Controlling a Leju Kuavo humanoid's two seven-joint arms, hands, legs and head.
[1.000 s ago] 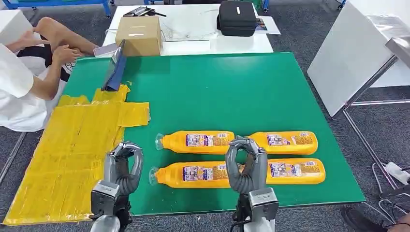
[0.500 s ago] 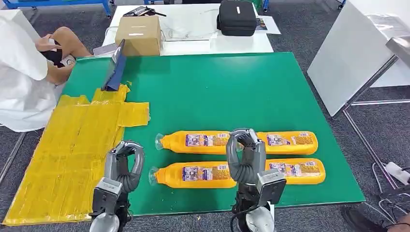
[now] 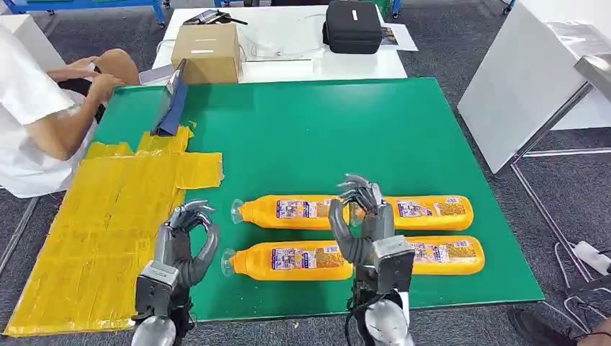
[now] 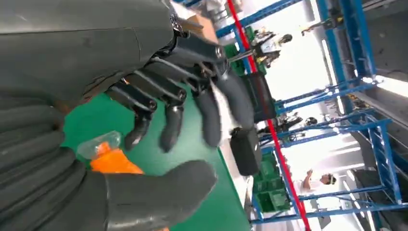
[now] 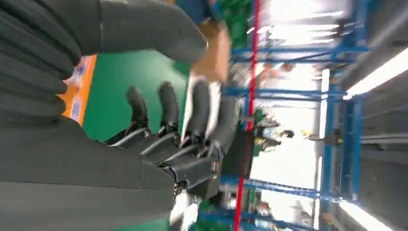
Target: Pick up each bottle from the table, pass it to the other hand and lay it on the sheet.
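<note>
Bottles (image 3: 353, 234), four of them, sit lower middle on your green table (image 3: 317, 137); left hand (image 3: 184, 238) and right hand (image 3: 362, 220) both half-curled, just opening, empty.

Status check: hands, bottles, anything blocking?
Both hands opening: left hand, right hand. Four bottles lying on green table; yellow sheet bare. Nothing blocking.
</note>
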